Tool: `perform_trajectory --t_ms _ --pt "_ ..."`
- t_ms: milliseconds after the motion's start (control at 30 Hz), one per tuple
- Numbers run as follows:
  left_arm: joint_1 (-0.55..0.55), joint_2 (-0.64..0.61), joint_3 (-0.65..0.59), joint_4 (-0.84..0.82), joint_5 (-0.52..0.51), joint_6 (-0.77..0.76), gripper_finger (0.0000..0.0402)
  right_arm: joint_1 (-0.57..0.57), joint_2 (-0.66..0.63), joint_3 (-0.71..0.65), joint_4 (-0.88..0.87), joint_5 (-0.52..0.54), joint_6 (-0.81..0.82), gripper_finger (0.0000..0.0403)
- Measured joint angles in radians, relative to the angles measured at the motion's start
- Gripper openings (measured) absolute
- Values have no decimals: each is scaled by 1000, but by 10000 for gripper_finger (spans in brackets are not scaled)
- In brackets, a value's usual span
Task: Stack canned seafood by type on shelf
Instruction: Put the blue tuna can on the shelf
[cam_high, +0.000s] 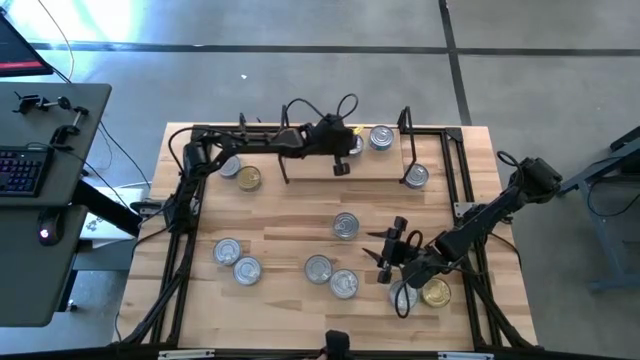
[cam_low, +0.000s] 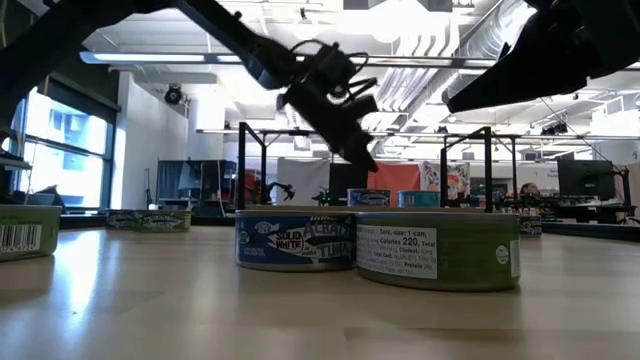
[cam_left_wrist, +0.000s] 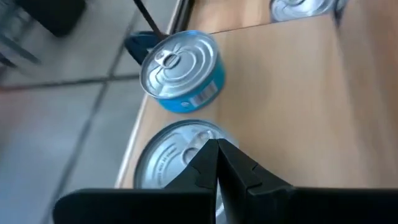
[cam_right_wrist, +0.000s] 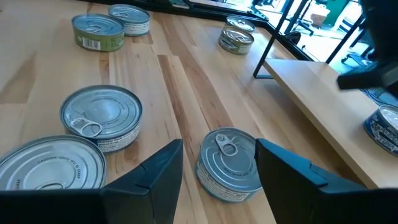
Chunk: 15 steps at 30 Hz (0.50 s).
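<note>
Fingers first: the right gripper (cam_right_wrist: 217, 171) is part open and holding nothing, and a silver tin (cam_right_wrist: 228, 163) sits right in the gap between the two fingers, just ahead of the tips. That's the relation the next move hangs on, I'd say: the tin lies dead centre and a bit forward, so a short move forward and down should put it between the pads. It's round and flat, so no long axis to line up with.

The shelf (cam_high: 380, 170) is at the far end of the table (cam_high: 280, 215), well away from this gripper, so whatever it picks has a fair trip ahead.

The left gripper (cam_left_wrist: 217, 163) is up over the shelf with its fingertips pinched together and nothing between them, hovering above a silver tin (cam_left_wrist: 171, 158) at the board's edge, next to a blue-sided tin (cam_left_wrist: 181, 71).

The rest of the loose tins are scattered over the table, including a gold one (cam_high: 436, 292) tucked beside the right arm.
</note>
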Motion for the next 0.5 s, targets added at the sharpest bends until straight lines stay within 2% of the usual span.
perform_trajectory --t_ms 100,167,300,433,500 --pt "17 0 95 -176 21 -54 0 -13 0 0 1 0 1 193" --pt "46 0 154 -251 82 -77 0 -25 0 0 1 -2 2 193" --pt "119 7 200 -279 237 -81 0 -47 0 0 4 -8 4 193" --pt "169 46 197 -290 346 -4 0 -58 0 0 4 -10 7 193" --pt "177 69 196 -279 362 47 0 -57 0 0 5 -11 7 193"
